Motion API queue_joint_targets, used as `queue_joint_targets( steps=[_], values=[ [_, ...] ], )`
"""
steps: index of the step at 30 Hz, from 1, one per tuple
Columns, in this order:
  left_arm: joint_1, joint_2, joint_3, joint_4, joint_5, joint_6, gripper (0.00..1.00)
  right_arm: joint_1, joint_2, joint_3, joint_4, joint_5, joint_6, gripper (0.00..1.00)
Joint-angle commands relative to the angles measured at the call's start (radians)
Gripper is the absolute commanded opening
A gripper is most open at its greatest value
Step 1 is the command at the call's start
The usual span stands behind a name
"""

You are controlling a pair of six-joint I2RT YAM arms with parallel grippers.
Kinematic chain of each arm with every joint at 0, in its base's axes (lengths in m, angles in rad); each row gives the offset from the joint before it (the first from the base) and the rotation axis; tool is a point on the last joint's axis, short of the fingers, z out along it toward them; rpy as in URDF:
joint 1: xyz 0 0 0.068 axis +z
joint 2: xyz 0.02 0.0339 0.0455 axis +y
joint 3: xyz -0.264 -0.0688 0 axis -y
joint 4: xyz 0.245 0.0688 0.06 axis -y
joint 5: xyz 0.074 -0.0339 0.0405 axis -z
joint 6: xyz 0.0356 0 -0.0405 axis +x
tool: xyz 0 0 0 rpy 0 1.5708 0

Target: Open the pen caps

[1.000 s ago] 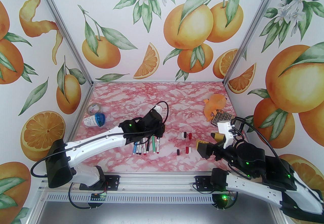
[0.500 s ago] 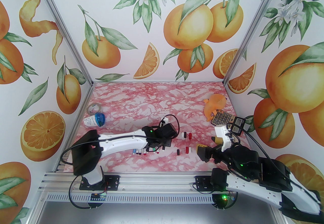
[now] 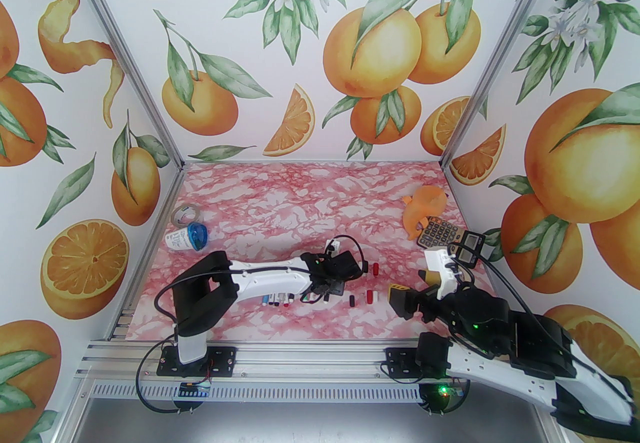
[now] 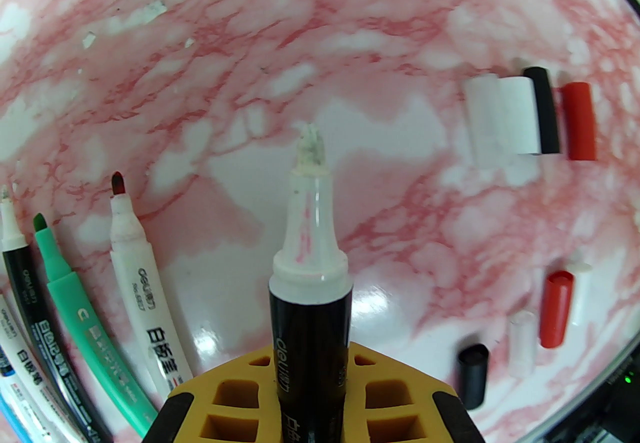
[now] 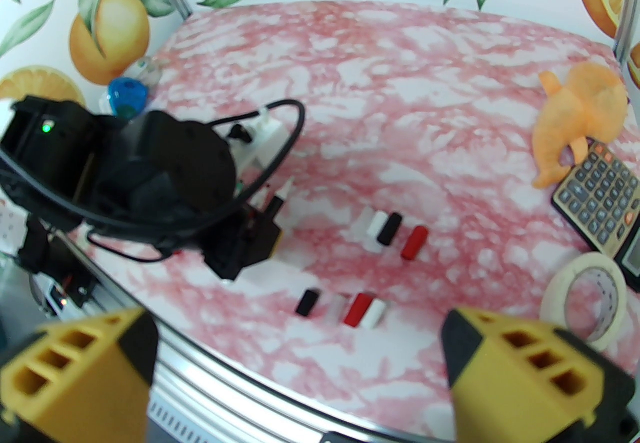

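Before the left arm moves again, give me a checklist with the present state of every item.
1. Left end effector shut on the black pen: ok.
2. Held pen's cap off, tip bare: ok.
3. Right end effector open and empty: ok.
4. Loose pen caps lie on the table to the right of the held pen, apart from its tip: ok.
5. Every one of the pens lying at the left is uncapped: cannot tell. Three bare tips show in the left wrist view; the others are cut off by the picture's edge.
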Motion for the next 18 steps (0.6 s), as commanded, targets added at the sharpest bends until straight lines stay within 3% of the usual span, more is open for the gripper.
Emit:
queue_joint_targets(
  steps=[1, 10, 12, 18],
  values=[
    [-0.004, 0.025, 0.048, -0.061, -0.059, -0.011, 0.14, 0.007, -0.012, -0.005, -0.015, 0.031, 0.014, 1.0],
    [-0.002, 0.04, 0.048, -0.092, -0.087, -0.002, 0.19, 0.007, -0.012, -0.003, -0.018, 0.039, 0.019, 1.0],
    [-0.003, 0.035, 0.041, -0.094, -0.094, -0.001, 0.26, 0.007, -0.011, -0.003, -0.018, 0.037, 0.019, 1.0],
    [-0.002, 0.041, 0.039, -0.096, -0.1, 0.005, 0.27, 0.007, -0.007, -0.003, -0.018, 0.037, 0.019, 1.0]
  ],
)
